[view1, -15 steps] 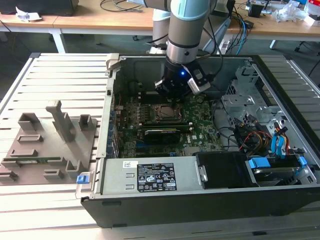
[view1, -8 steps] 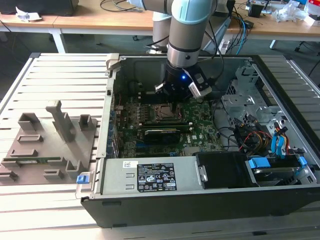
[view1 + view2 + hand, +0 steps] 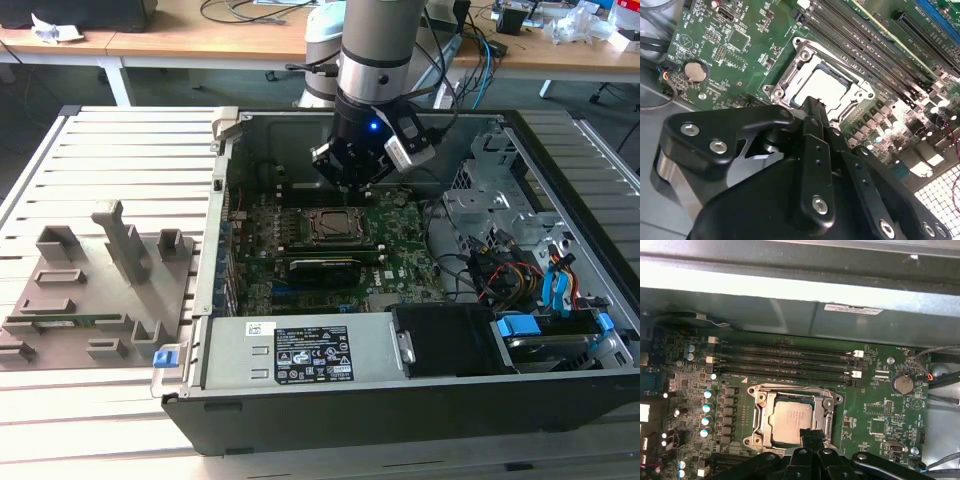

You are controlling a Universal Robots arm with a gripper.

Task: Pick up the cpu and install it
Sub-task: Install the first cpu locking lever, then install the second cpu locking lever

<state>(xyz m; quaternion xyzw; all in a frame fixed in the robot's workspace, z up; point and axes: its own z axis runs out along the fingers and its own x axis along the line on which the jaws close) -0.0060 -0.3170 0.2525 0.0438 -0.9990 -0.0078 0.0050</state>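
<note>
Inside the open computer case (image 3: 300, 420), nearest the exterior camera, lies a grey power supply (image 3: 300, 350). Beyond it, on the green motherboard (image 3: 400, 250), the cpu (image 3: 792, 421) sits flat within the metal-framed socket (image 3: 760, 405), its silvery top showing in both wrist views. Just above its edge hangs the pincer (image 3: 812, 102), fingers drawn narrow together and holding nothing. Farther back, cables litter a wooden tabletop (image 3: 200, 35).

Slatted table (image 3: 120, 140): case (image 3: 400, 400), tray (image 3: 90, 290).

Silver-grey arm (image 3: 375, 40), black screw-studded fingers (image 3: 815, 150)
</note>
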